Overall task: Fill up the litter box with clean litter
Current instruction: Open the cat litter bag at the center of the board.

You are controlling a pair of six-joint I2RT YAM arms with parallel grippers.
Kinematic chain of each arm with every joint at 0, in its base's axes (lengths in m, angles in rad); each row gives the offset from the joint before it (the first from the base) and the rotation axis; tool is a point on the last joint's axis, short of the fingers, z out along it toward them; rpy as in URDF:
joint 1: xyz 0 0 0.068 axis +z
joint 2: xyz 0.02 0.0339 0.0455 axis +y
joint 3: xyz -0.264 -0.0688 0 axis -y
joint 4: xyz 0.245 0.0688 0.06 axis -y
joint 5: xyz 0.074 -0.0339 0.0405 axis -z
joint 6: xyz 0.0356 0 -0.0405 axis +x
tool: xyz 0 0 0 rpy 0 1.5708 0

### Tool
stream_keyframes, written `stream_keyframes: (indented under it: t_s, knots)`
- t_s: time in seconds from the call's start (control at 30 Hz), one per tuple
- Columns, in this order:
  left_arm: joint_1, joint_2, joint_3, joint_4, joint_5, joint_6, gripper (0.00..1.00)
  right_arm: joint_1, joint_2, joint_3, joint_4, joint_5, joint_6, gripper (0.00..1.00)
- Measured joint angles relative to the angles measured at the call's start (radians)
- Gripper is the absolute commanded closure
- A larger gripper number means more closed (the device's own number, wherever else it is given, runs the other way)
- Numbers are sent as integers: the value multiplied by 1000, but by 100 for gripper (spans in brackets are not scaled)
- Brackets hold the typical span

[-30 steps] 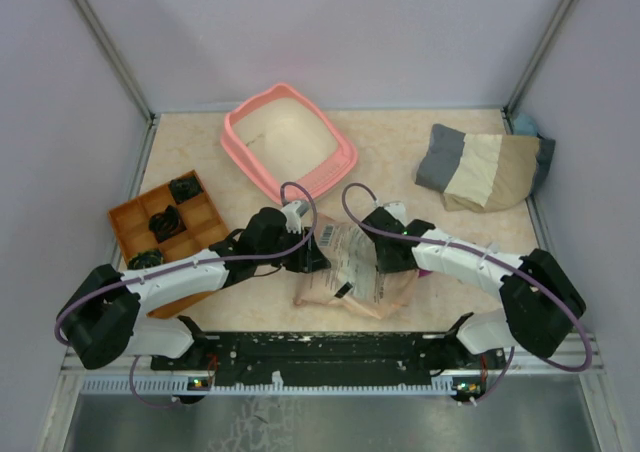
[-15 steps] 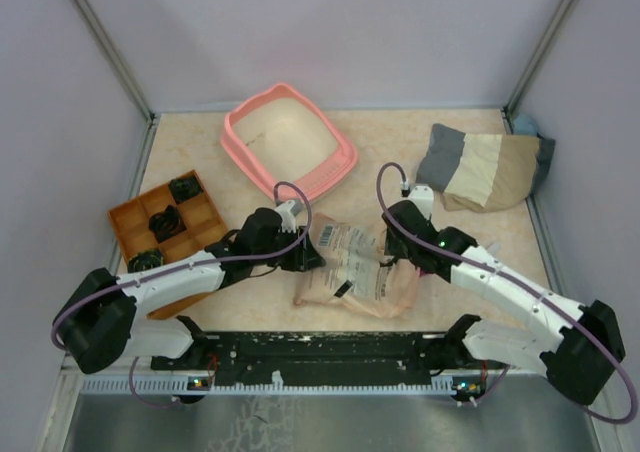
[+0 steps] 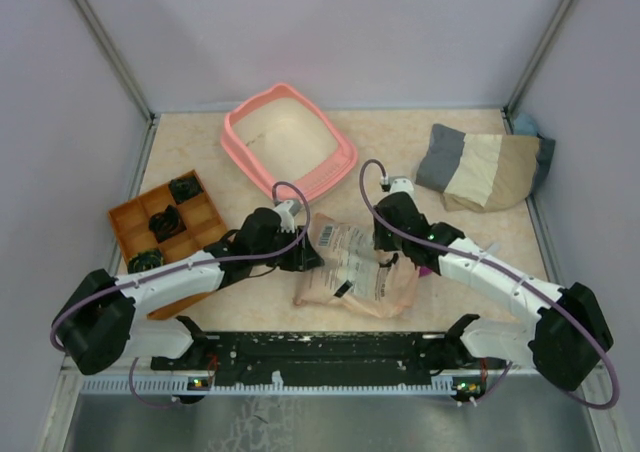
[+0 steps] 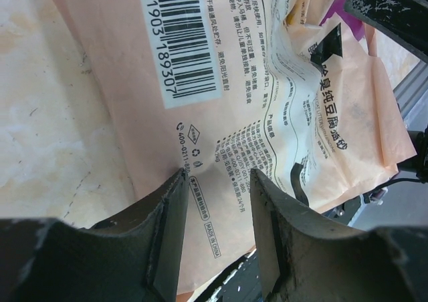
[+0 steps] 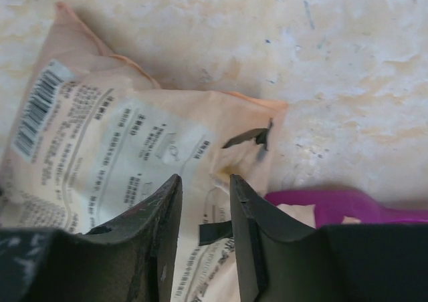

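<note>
My left pincer [image 4: 215, 175] hovers part open over the bag [image 3: 350, 277] at its left edge. The paper lies smooth beneath both tips, so I read this as a hover, not a hold. My right pincer [image 5: 204, 178] hangs over the opposite end with its jaws a little apart. A black strip [image 5: 214, 232] sits between them, probably a tear tab, and I cannot tell whether it is caught.

The bag lies flat on the bench [image 3: 400, 137] between the two pincers. I see no opening in it and no litter anywhere, so I judge the litter is inside. The litter box [image 3: 247, 165] stands beyond both pincers, well apart from them, with no granules showing in it. The scoop [image 5: 348, 205] lies just right of the right pincer, beside the bag's corner, handy for later.

I count one bag, one litter box and one scoop. There is also one orange tray [image 3: 115, 217] well to the left of the left pincer, and one folded cloth [image 3: 480, 167] beyond the right pincer.
</note>
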Motion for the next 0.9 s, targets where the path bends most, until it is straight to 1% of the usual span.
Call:
stream_keyframes:
  t_s: [0.1, 0.23, 0.33, 0.57, 0.9]
  knots:
    - [5, -6, 0, -9, -8, 0, 51, 1, -7, -17, 57, -51, 11, 73]
    - [13, -11, -3, -21, -19, -4, 51, 15, -6, -47, 111, -63, 50, 73]
    - [15, -11, -6, -24, -22, -6, 51, 21, 31, -48, 119, -42, 71, 70]
    - [19, -11, -15, -58, -33, -6, 51, 24, 144, -48, 98, 61, 101, 65]
    - [26, -15, -16, -68, -41, -6, 51, 23, 216, -60, 124, 105, 113, 64]
